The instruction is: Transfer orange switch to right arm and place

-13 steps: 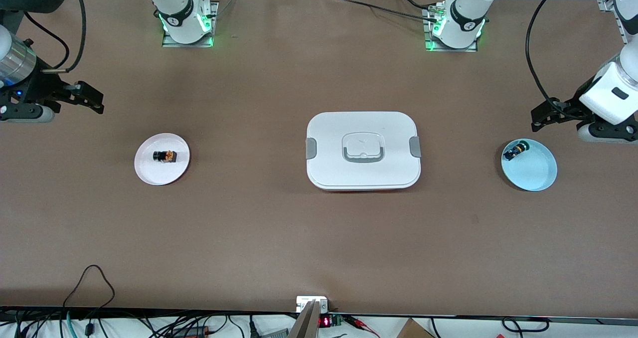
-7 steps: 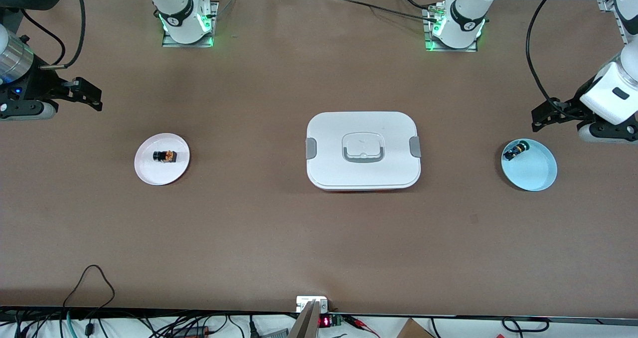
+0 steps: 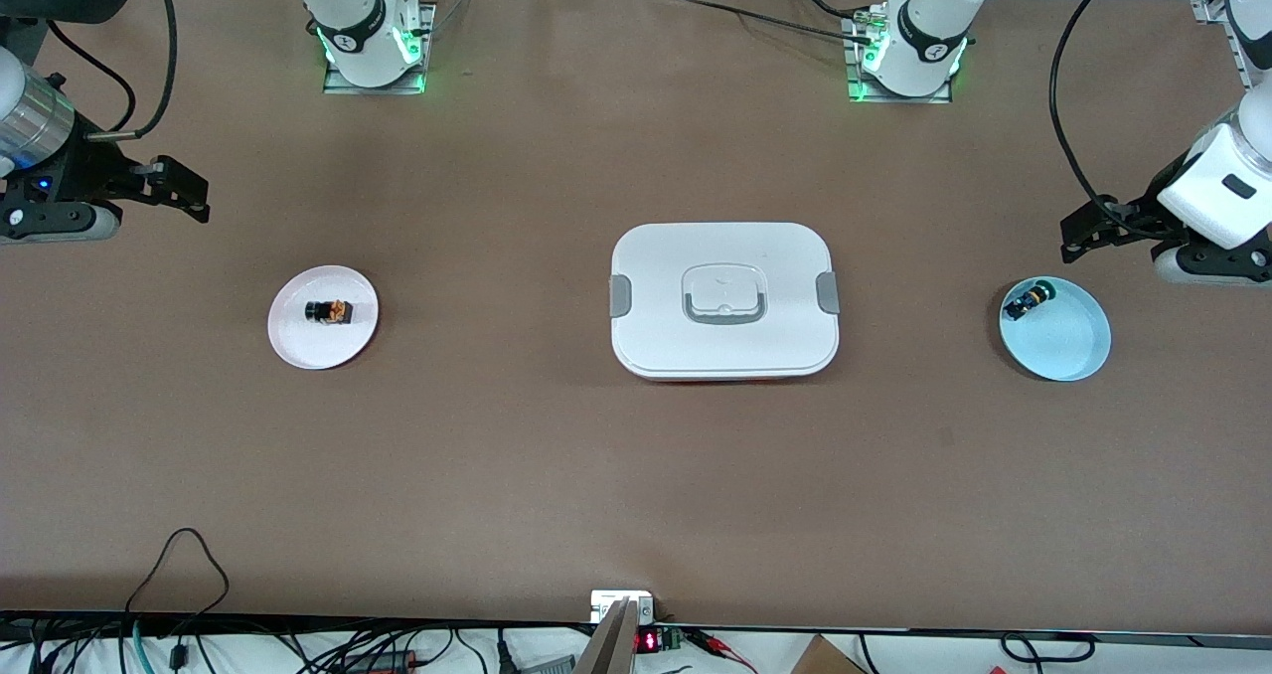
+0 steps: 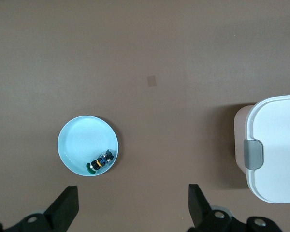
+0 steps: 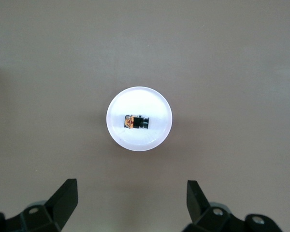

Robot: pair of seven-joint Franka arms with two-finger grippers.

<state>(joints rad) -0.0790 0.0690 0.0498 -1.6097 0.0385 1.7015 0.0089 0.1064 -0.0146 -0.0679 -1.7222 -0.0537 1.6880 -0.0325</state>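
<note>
Right end effector [image 3: 184, 197] hangs in the air at the right arm's end of the surface [image 3: 556, 475], fingers [image 5: 63, 198] spread wide, nothing between them. Just nearer the front camera than it, and a bit toward the table's middle, sits a white plate [image 3: 298, 346] w/ the orange switch [image 3: 329, 311] lying on its side at the plate's centre. Right wrist view has the plate [image 5: 159, 135] straight under the camera, switch [image 5: 137, 122] showing black body w/ an orange-tan end; the spread fingers frame it but are well apart from it.

Left end effector [image 3: 1088, 232] is up over the left arm's end of the surface, fingers [image 4: 65, 208] also spread, empty. Near it, slightly nearer the front camera, is a light blue plate [image 3: 1073, 351] holding a small black switch w/ green cap [image 3: 1026, 302], lying against the plate's rim on the side closest to the end effector. Left wrist view: blue plate [image 4: 77, 140], green-cap switch [image 4: 100, 162] at its edge, no contact w/ fingers.

Between the two plates, mid-surface, a white lidded container [image 3: 785, 336] w/ grey side latches and a recessed handle, lid on. Its corner shows in the left wrist view [image 4: 275, 145].

Both arms wait, neither touching anything.
</note>
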